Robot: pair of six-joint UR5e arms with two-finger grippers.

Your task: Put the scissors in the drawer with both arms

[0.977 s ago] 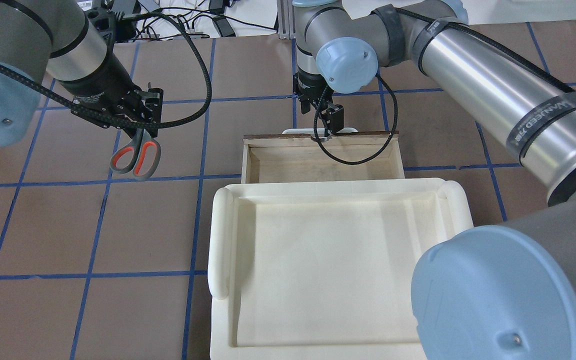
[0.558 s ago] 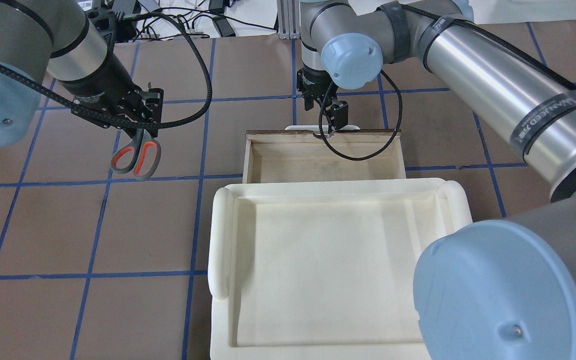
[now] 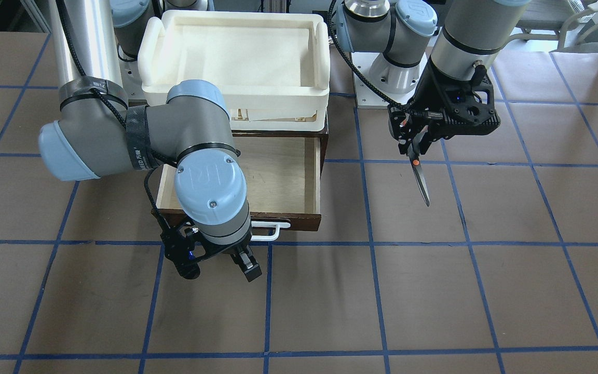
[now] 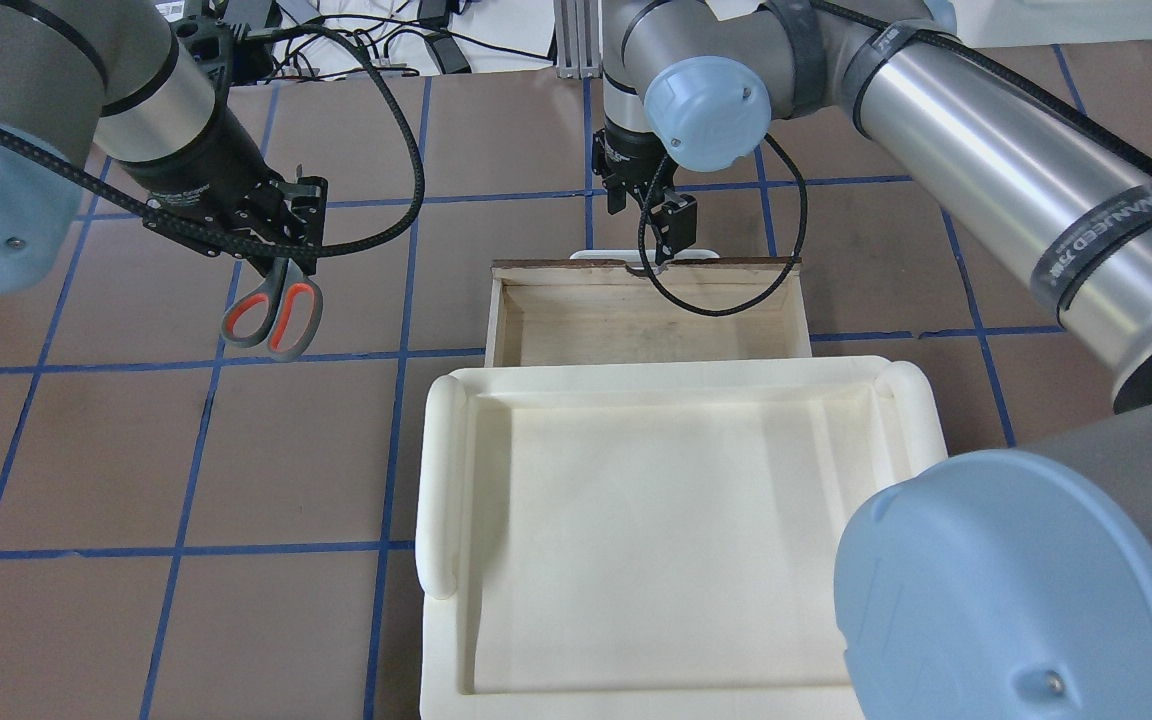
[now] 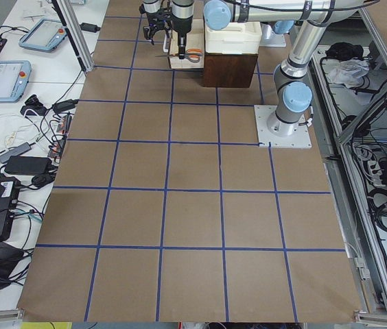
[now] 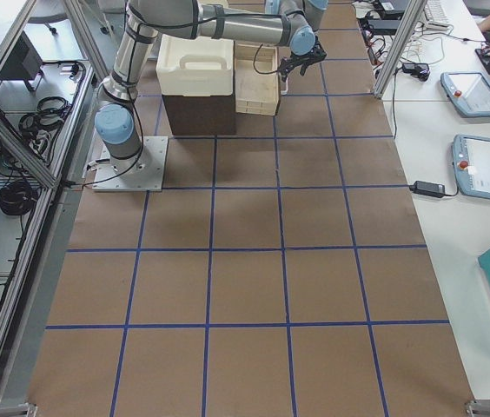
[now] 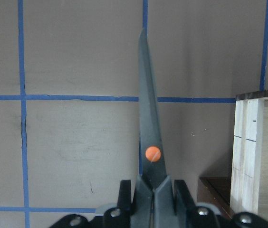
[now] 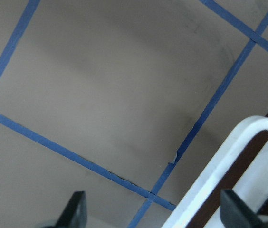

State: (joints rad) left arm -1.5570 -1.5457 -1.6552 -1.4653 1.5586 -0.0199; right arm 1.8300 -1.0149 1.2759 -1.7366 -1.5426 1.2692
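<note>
Front view: black left gripper (image 3: 414,145) is pinching the dark-grey, orange-lined scissors (image 3: 420,182), blades dangling over the brown taped table (image 3: 434,291), well apart from the open dark brown wooden drawer (image 3: 317,176) | Overhead: black right gripper (image 4: 648,225) is hovering just beyond the drawer's white bar handle (image 4: 704,254) | Right wrist: its fingers are standing spread, clasping nothing.

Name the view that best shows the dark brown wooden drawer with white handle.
Exterior front-facing: the dark brown wooden drawer shows its open pale interior, front and handle. Overhead sees only the part beyond the cream tray; the right wrist only the handle; side views show it tiny.
</note>
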